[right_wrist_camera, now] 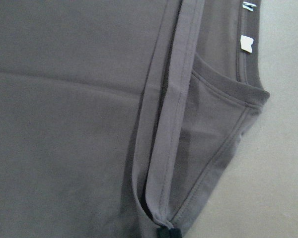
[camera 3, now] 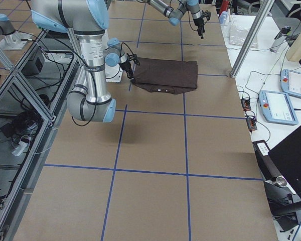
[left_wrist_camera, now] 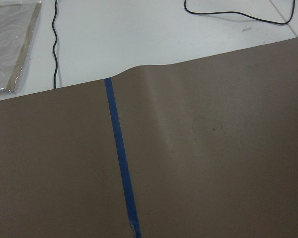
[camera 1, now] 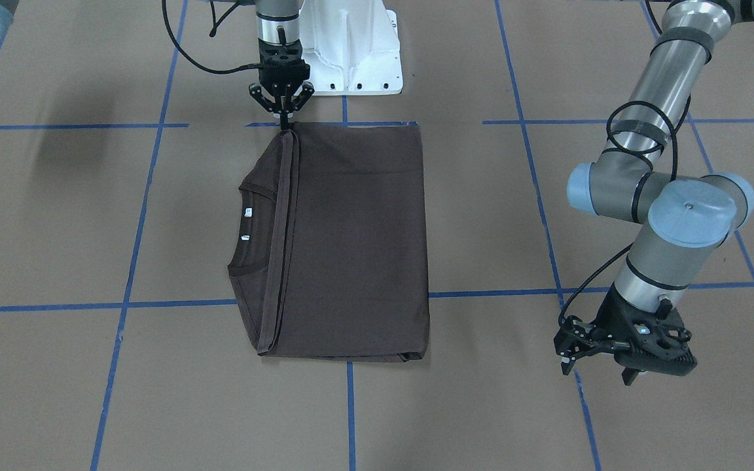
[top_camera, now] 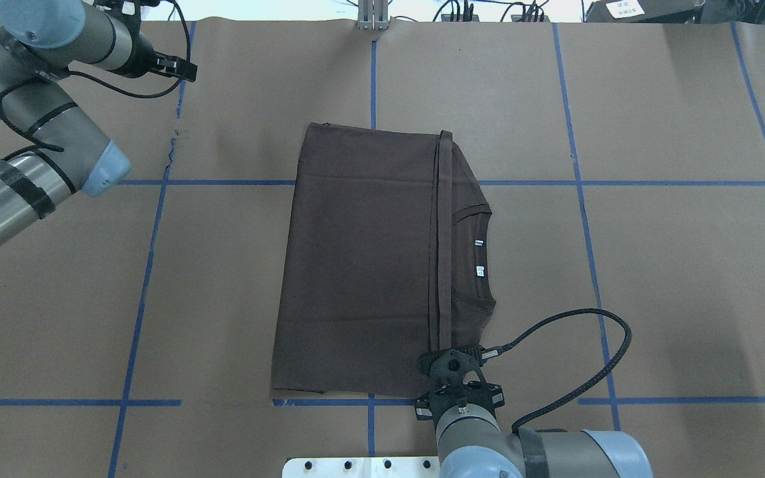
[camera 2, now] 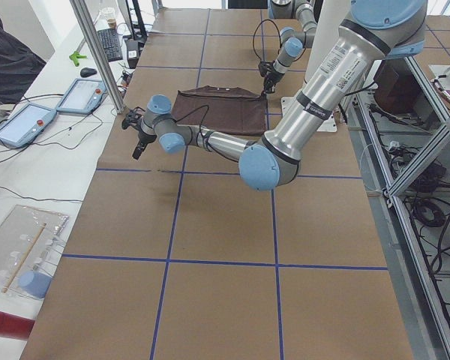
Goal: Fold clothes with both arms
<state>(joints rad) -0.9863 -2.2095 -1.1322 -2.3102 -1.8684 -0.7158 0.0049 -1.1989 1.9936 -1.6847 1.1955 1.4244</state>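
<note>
The dark brown T-shirt (camera 1: 351, 242) lies folded into a rectangle in the middle of the table, also visible from overhead (top_camera: 362, 259). Its collar and white neck labels (top_camera: 479, 255) peek out from under the folded-over hem (right_wrist_camera: 169, 114). My right gripper (camera 1: 283, 121) stands at the shirt's corner nearest the robot base, shut on the end of the hem (right_wrist_camera: 161, 220). My left gripper (camera 1: 599, 371) hangs open over bare table far from the shirt, near the operators' side, holding nothing. Its wrist view shows brown paper, blue tape (left_wrist_camera: 120, 158) and the white side bench with cables.
Brown paper with blue tape grid lines (top_camera: 369, 401) covers the table. The white base pedestal (camera 1: 357, 52) stands just behind the shirt. A side bench holds teach pendants (camera 2: 19, 124), cables and a metal post (camera 2: 97, 52). A person's dark sleeve (camera 2: 7, 52) shows at the far corner.
</note>
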